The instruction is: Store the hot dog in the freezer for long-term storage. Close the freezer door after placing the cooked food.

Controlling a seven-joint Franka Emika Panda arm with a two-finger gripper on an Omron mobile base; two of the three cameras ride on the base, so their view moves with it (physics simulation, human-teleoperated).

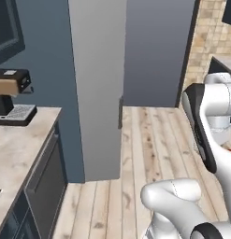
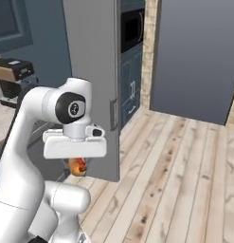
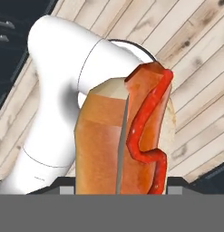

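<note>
Orange-tan hot dog [image 3: 124, 140] clamped in claw [image 2: 78, 166], above wooden floor [image 2: 175, 180].

Grey door [image 1: 99, 88] standing edge-on ahead, its dark handle [image 1: 120, 113] on the near edge, blocking the straight path forward; counter [image 1: 16, 144] with a black-and-tan appliance [image 1: 10, 95] closing the left side; bare wooden floor [image 1: 154, 140] open to the right of the door, running to a grey wall panel [image 1: 156, 51] and a brick wall [image 1: 208, 42]; in the right base view, floor [image 2: 184, 175] free beyond the door [image 2: 92, 71], dark cabinets [image 2: 131, 71] behind it; hot dog [image 3: 124, 136] filling the space ahead of the hand.
</note>
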